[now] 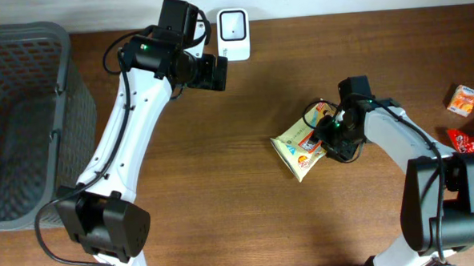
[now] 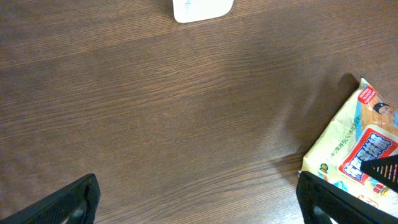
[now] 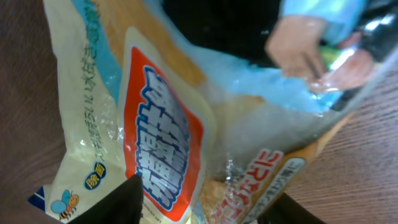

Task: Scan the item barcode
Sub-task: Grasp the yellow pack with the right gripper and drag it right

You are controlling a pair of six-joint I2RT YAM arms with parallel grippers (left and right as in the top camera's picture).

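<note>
Overhead view: right gripper (image 1: 331,137) straddled the snack packet (image 1: 298,152), clamping indeterminable; left gripper (image 1: 218,72) stood apart; white scanner (image 1: 233,33) pass was pending.

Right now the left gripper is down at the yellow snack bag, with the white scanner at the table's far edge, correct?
Not quite: the right gripper is at the snack bag. The left gripper hovers open near the scanner. The overhead view shows this.

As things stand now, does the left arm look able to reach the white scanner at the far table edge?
Probably yes. The left gripper is open and sits close beside the white scanner, and the left wrist view shows only bare table between them. Nothing seems to block the way.
</note>
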